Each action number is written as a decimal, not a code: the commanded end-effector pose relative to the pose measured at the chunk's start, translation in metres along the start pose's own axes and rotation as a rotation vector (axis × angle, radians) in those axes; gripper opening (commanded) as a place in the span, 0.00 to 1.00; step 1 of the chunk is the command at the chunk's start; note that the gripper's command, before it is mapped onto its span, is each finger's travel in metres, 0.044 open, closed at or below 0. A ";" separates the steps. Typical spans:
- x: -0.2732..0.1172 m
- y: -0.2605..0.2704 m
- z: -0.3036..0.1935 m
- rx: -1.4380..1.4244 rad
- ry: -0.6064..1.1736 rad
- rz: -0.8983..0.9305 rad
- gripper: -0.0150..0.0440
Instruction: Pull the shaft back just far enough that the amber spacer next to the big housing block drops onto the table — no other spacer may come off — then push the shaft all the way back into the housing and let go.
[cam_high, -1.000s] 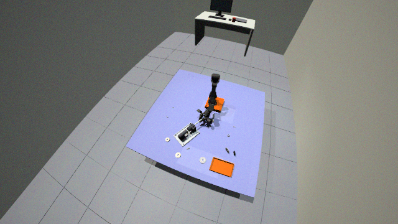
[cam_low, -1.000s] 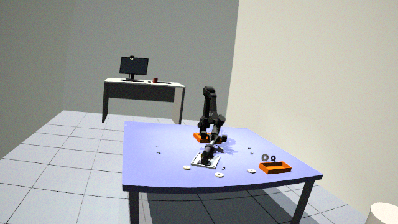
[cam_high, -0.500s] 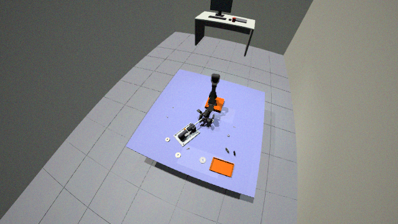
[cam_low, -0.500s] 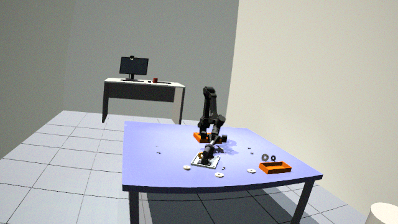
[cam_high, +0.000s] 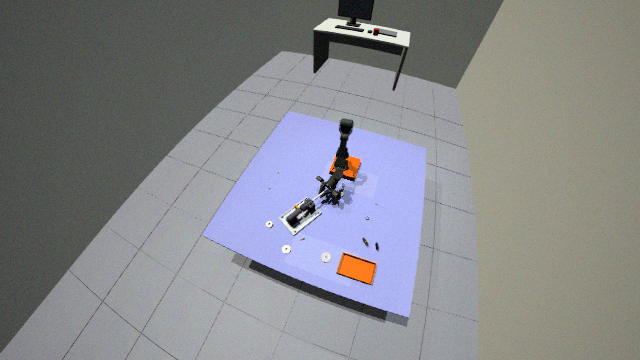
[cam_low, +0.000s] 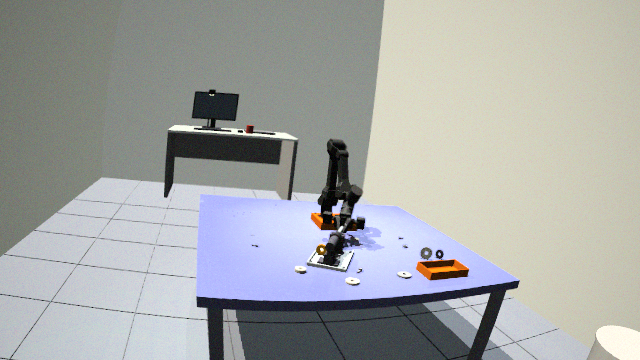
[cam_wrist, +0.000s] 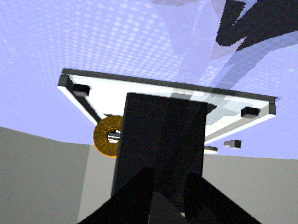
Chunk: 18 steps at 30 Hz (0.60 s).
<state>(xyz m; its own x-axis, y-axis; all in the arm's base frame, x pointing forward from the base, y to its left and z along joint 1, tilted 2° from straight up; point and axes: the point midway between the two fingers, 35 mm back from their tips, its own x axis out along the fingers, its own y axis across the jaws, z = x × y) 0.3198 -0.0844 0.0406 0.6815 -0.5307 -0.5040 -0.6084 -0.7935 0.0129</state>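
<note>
The amber spacer (cam_high: 297, 206) (cam_low: 319, 251) (cam_wrist: 104, 142) is off the shaft and stands on edge beside the dark housing assembly (cam_high: 295, 217) (cam_low: 332, 244), over the white base plate (cam_high: 314, 217) (cam_low: 340, 267) (cam_wrist: 102, 100). Whether it touches the plate or is in the air, I cannot tell. My gripper (cam_high: 327, 192) (cam_low: 343, 227) (cam_wrist: 169, 180) is shut on the pale shaft (cam_high: 318, 196) (cam_low: 341, 230), which sticks out of the assembly toward the arm. A dark block fills the middle of the wrist view and hides the shaft there. Other spacers cannot be made out.
White discs (cam_high: 269, 224) (cam_high: 286, 249) (cam_high: 326, 257) (cam_low: 352, 281) lie around the plate's front side. An orange tray (cam_high: 357, 269) (cam_low: 442, 270) stands front right, with two dark rings (cam_low: 426, 253) (cam_low: 439, 254) behind it. Another orange tray (cam_high: 354, 165) is by the arm's base.
</note>
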 end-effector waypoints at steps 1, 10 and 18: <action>0.002 0.001 -0.002 -0.001 0.002 0.004 0.25; 0.004 0.001 -0.003 -0.001 0.003 0.004 0.25; 0.007 0.001 -0.005 -0.001 0.003 0.004 0.25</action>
<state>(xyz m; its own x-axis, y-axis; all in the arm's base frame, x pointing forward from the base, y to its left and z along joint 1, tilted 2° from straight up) 0.3243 -0.0879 0.0406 0.6813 -0.5306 -0.5042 -0.6082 -0.7937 0.0135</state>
